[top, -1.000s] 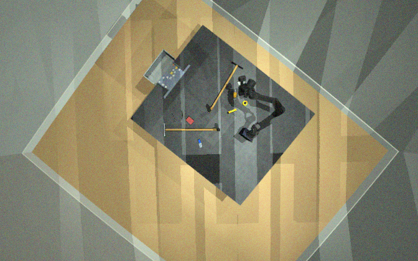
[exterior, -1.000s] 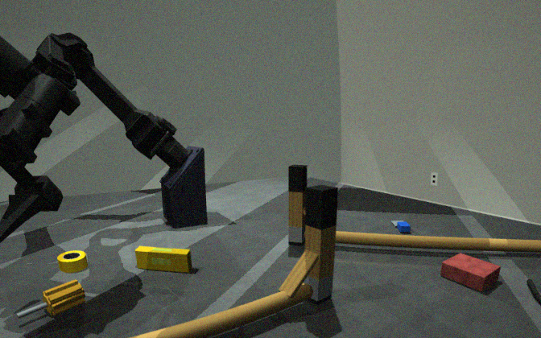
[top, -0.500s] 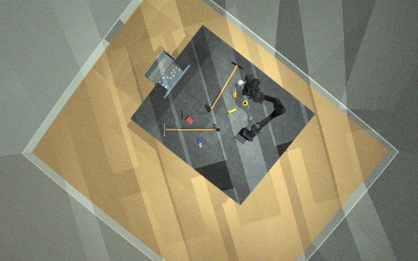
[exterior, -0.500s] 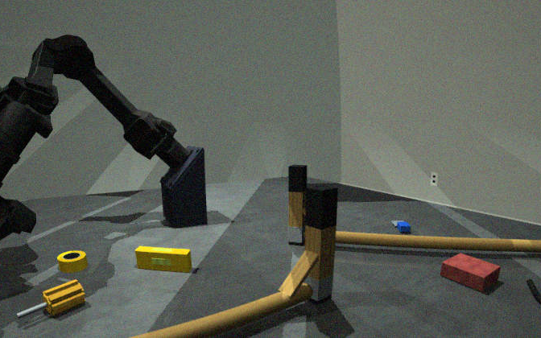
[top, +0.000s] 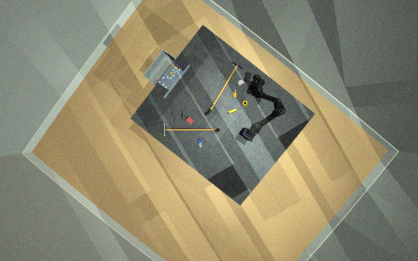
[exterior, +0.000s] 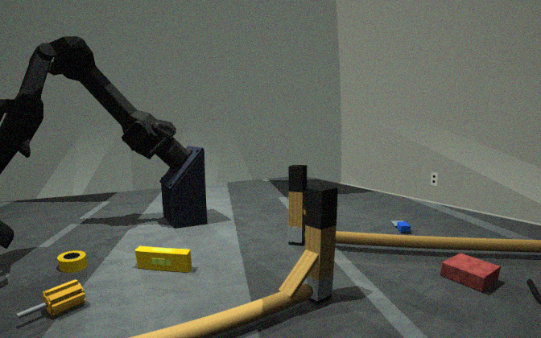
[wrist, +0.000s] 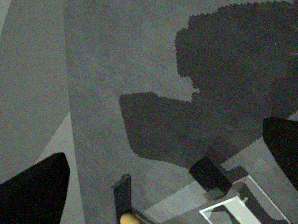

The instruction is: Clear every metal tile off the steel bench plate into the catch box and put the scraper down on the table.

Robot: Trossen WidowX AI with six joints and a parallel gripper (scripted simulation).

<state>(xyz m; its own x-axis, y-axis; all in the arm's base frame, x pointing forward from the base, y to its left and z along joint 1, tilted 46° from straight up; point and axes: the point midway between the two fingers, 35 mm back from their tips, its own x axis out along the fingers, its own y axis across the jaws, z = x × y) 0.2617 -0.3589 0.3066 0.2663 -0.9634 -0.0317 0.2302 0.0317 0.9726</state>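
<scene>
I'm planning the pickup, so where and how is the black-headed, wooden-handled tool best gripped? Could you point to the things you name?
By the upright block [top: 208, 112] [exterior: 322, 239] at its end, probably from above, fingers on opposite sides: the block is straight and flat-sided and rises well above the round handle [top: 223, 86] [exterior: 222, 317] [wrist: 129, 219], which lies low.
</scene>
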